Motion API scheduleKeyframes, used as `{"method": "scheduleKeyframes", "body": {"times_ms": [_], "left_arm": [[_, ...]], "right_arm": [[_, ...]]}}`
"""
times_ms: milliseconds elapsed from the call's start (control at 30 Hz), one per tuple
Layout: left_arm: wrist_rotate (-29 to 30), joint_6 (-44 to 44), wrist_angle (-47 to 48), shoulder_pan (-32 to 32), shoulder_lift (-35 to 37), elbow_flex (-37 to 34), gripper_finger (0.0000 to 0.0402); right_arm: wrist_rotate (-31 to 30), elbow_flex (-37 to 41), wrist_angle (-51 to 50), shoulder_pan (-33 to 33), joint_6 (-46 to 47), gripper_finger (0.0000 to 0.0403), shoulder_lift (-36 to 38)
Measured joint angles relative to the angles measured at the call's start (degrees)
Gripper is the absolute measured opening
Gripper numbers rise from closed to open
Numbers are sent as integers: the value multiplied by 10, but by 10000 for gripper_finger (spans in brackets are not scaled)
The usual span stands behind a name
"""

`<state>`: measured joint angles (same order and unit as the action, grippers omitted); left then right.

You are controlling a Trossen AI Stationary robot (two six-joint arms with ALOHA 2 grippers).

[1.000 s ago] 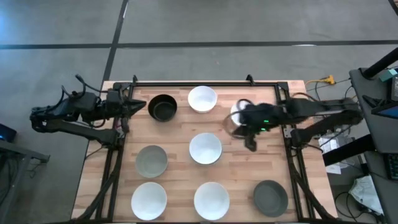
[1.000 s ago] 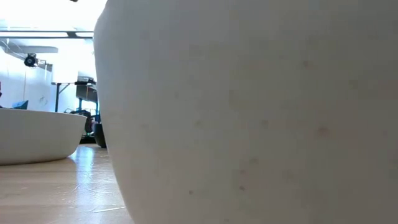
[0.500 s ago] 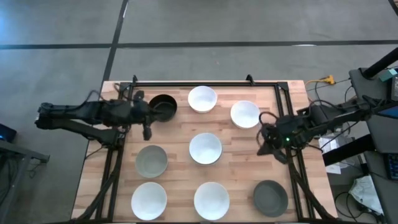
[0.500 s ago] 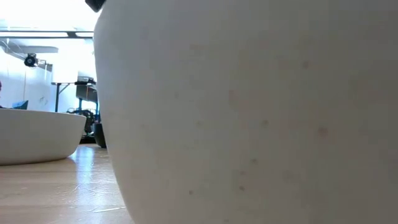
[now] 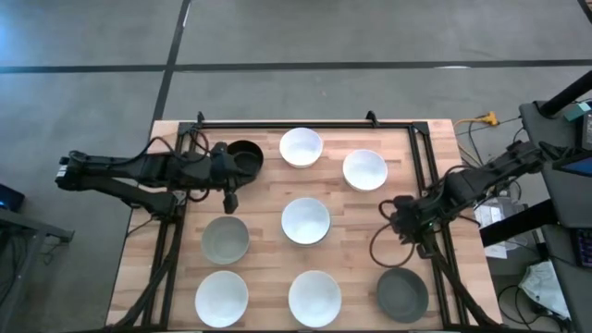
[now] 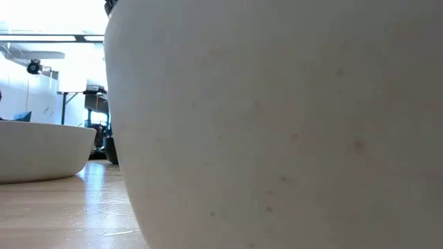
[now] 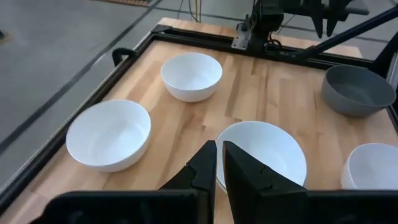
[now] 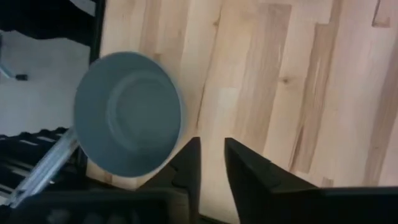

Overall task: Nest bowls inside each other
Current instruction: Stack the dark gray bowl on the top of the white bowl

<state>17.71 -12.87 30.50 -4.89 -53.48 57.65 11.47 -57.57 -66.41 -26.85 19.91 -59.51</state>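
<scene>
Eight bowls sit unnested on my tabletop (image 5: 268, 199); left gripper (image 5: 229, 196) jaws together, right gripper (image 5: 404, 222) jaws slightly apart above bare wood beside dark grey bowl (image 5: 402, 294).

A white bowl's wall (image 6: 277, 138) fills the view (another white bowl (image 6: 41, 152) sits beyond).

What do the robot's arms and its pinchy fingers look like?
Both arms are dark, nearly black, thin and jointed, with black cables looping along them. The left gripper and the right gripper each end in two flat, dark, wedge-shaped fingers that taper toward the tips. They look matte, like plastic, with no markings visible.
</scene>
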Motion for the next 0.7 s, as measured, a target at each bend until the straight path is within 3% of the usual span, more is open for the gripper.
{"method": "scheduleKeyframes", "body": {"times_ms": [267,700], "left_arm": [[-1,-3,0,0,1,0,13],[0,-3,0,0,-1,0,13]], "right_arm": [[-26,6,50,-57,0,110,-51],[-41,6,108,-117,36,91,-191]]}}
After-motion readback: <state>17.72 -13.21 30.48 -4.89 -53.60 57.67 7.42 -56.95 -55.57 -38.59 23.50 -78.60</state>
